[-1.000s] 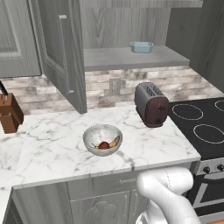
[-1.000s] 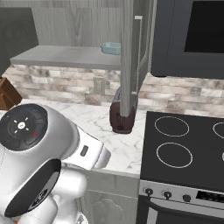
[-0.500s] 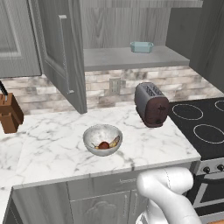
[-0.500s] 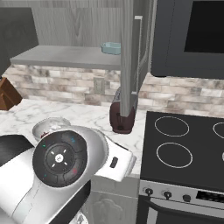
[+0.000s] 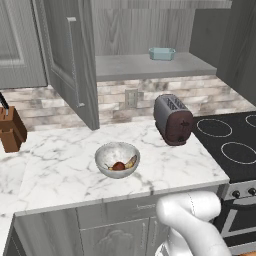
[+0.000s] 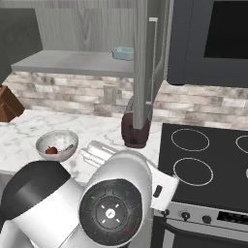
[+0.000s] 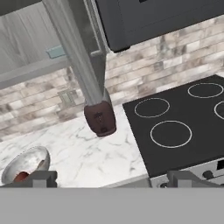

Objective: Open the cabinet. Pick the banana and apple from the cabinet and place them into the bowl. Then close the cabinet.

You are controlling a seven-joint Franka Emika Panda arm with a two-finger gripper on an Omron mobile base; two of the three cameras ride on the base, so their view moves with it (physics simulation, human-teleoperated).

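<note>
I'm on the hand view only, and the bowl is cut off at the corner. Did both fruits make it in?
Observer: Yes. The left base view shows the banana and the apple lying together inside the bowl.
Operator: I see one cabinet door edge-on. What about the other?
Observer: The cabinet has its left door swung wide open, out over the counter.
Operator: Anything standing near that door that could block it?
Observer: A knife block stands at the counter's left end, apart from the door.
</note>
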